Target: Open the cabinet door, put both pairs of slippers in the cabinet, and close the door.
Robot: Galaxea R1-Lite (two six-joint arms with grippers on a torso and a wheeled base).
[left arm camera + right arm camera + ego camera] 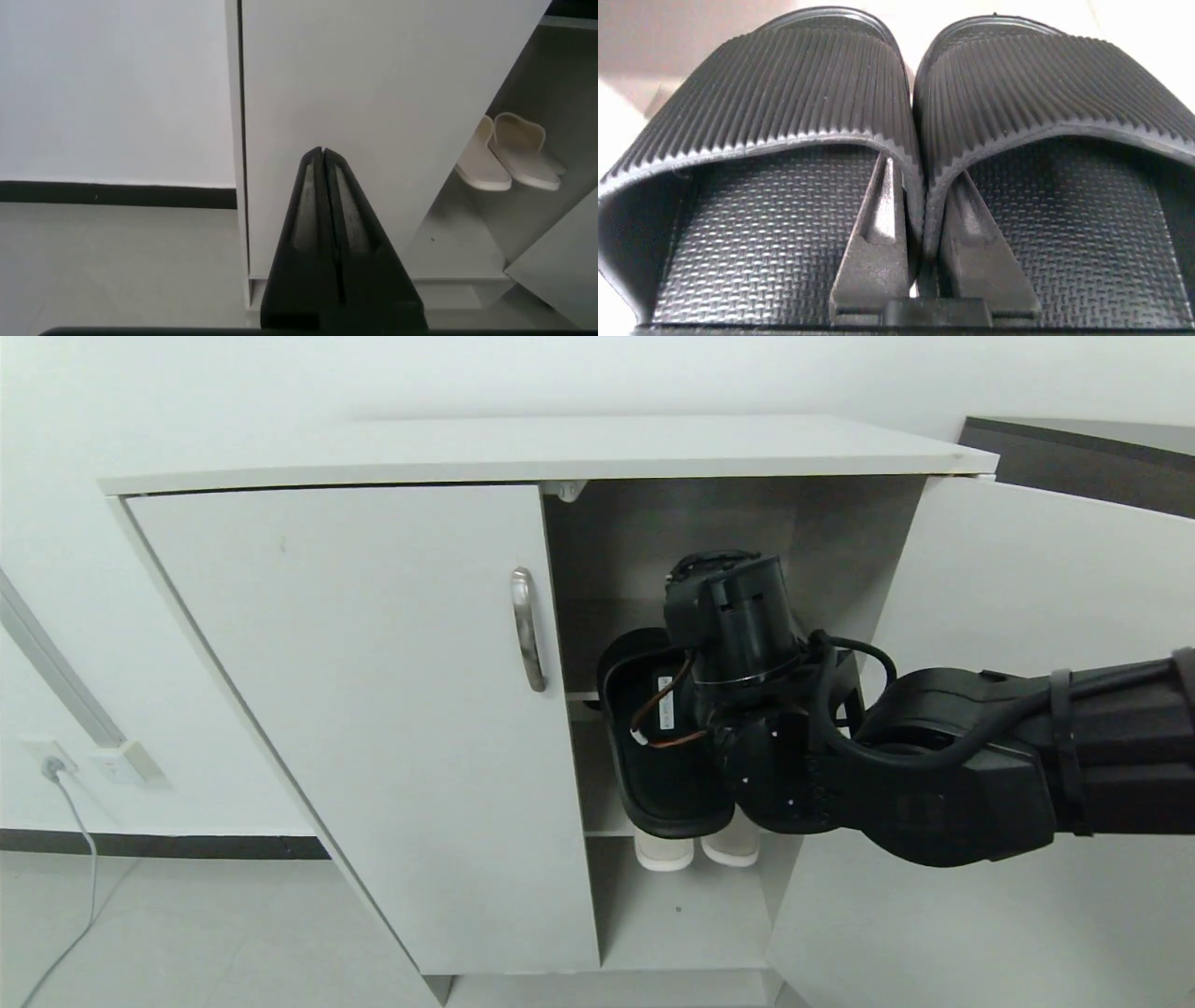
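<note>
Left gripper (323,159): fingers pressed together with nothing between them; it hangs low in front of the closed left door (355,709).
Left door: flush with the cabinet (560,443) front; metal handle (528,630) at its right edge.
Black slippers (653,737): one pair, held side by side in the open right half, between the upper shelf (581,695) and the lower shelf (607,823), not resting on either.
Right gripper (924,173): one finger inside each slipper under the ribbed straps, pinching the two inner side walls together.
White slippers (695,849): already on the lower shelf, directly beneath the black pair, heels at the near edge.
Right door (1008,644): swung wide open, just to the right of the arm.
Step in hand: judged to be stowing the second pair; closing the door is not yet done.
Method: carry the pair farther in and tip the soles flat. Set them on a shelf away from the white pair. Spread the fingers only once the soles bear weight. Draw straight back so the fingers do not catch the straps, and keep the forearm off the open door.
Surface: smooth white shelves, level, likely slippery under rubber soles.
Room: pale wall, dark skirting, grey floor; wall socket (51,761) with a cable (84,859) at far left.
</note>
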